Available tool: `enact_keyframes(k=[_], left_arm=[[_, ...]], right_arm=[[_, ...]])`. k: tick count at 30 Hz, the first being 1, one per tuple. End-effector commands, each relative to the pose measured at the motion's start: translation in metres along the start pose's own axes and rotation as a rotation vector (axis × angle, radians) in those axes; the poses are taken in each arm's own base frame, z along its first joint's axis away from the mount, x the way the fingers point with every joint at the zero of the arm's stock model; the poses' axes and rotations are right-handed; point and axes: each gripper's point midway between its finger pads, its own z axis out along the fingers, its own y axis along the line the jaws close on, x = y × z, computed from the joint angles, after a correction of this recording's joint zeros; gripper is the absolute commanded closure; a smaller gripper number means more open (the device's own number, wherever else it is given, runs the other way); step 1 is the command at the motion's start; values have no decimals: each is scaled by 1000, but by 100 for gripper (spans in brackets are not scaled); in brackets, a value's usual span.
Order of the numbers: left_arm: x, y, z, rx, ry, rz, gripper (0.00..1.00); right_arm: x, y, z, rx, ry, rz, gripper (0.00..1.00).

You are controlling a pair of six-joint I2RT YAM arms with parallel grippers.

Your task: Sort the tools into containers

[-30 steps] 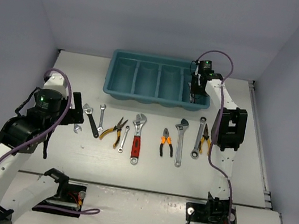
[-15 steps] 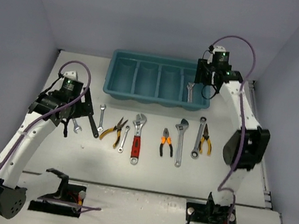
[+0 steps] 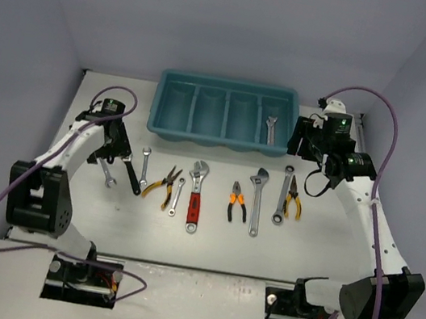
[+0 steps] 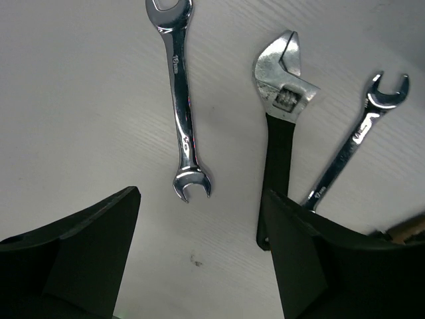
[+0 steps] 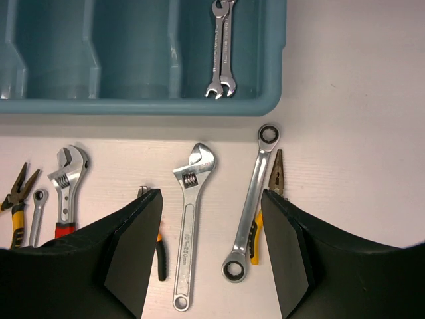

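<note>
The teal tray (image 3: 225,112) stands at the back, and two silver spanners (image 3: 270,128) lie in its rightmost compartment; they also show in the right wrist view (image 5: 222,50). My right gripper (image 3: 303,146) is open and empty, hovering just right of the tray's near corner, above a silver adjustable wrench (image 5: 189,219), a ratchet spanner (image 5: 249,206) and yellow pliers (image 5: 269,193). My left gripper (image 3: 109,160) is open and empty, low over the table. A silver spanner (image 4: 181,100) lies just ahead of it, and a black adjustable wrench (image 4: 280,126) by its right finger.
A row of tools lies in front of the tray: a spanner (image 3: 145,166), yellow pliers (image 3: 161,184), a small spanner (image 3: 176,196), a red-handled wrench (image 3: 194,197) and orange pliers (image 3: 238,201). The tray's other three compartments hold nothing.
</note>
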Motion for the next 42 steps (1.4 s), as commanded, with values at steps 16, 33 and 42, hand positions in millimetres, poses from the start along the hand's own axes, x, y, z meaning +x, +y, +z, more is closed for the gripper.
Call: enact_keyframes(k=[16,33,42], left_arm=[[-7,17,89,67,8,-110,44],[12,22,116,20,98,-147,87],[10,10,90,105,100,-191,100]], right_arm=[[35,18,-29,-133,-5,37,41],[41,26,-27,-182,25,40,39],[44,51,-28,-287,56,22,39]])
